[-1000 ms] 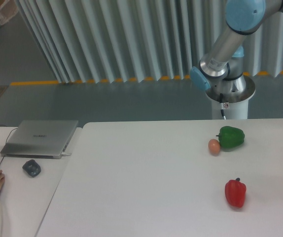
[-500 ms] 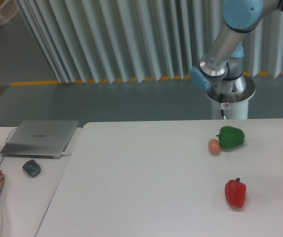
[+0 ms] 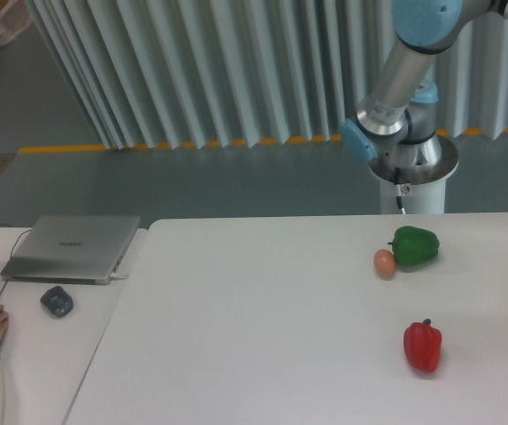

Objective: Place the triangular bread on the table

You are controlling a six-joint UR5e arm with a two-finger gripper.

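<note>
Bread nowhere you can see, so its position and heading can't be told, gripper cut off beyond the frame, fingers unknowable, only the arm (image 3: 402, 71) showing behind your white table (image 3: 263, 336), green pepper (image 3: 414, 246) touching egg (image 3: 384, 262), red pepper (image 3: 422, 346) nearer.

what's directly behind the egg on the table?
Nothing directly behind the egg, only bare white table. The green pepper touches its right side. No bread visible.

Silver-grey robot arm (image 3: 394, 75) with pale blue joint caps, on a round white pedestal (image 3: 411, 181) bearing what may be a small red-marked label.
</note>
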